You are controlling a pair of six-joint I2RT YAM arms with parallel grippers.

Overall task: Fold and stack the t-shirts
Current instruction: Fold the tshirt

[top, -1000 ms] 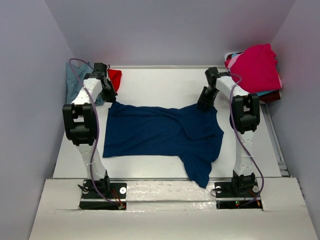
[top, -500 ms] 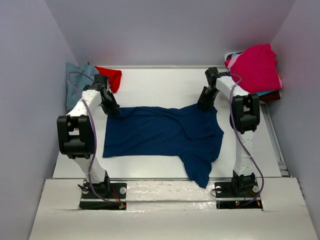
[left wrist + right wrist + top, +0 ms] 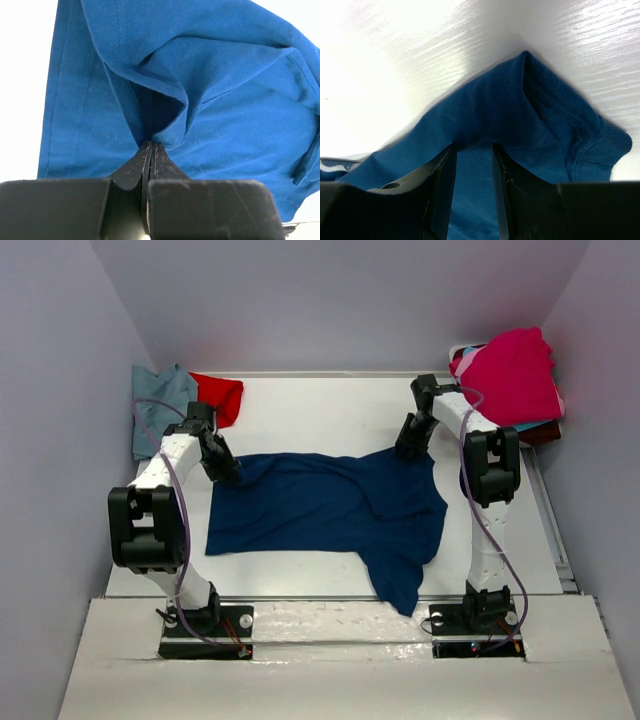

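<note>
The navy t-shirt (image 3: 330, 505) lies spread across the middle of the table (image 3: 320, 410), rumpled. One sleeve reaches toward the near edge, between the two arm bases. The left gripper (image 3: 151, 146) is clenched on the shirt's far-left corner: its wrist view shows the two fingers pressed tight together with a pinched fold of cloth rising from their tips. The right gripper (image 3: 472, 160) sits on the shirt's far-right part. Its jaws stand partly apart with a thick bunch of the same cloth running between them, and the fabric is drawn up into a peak off the table, so it is grasping the shirt too. A ribbed, stitched edge shows just right of that peak. In the far-left corner lie a blue-grey tee (image 3: 160, 405) and a red tee (image 3: 222, 395), touching each other and just behind the left gripper. At the far right, on the table's far corner, a magenta tee (image 3: 515, 375) tops a heap. The garments beneath it show only as thin coloured edges and are hard to tell apart. No print can be made out on the shirt from above.
</note>
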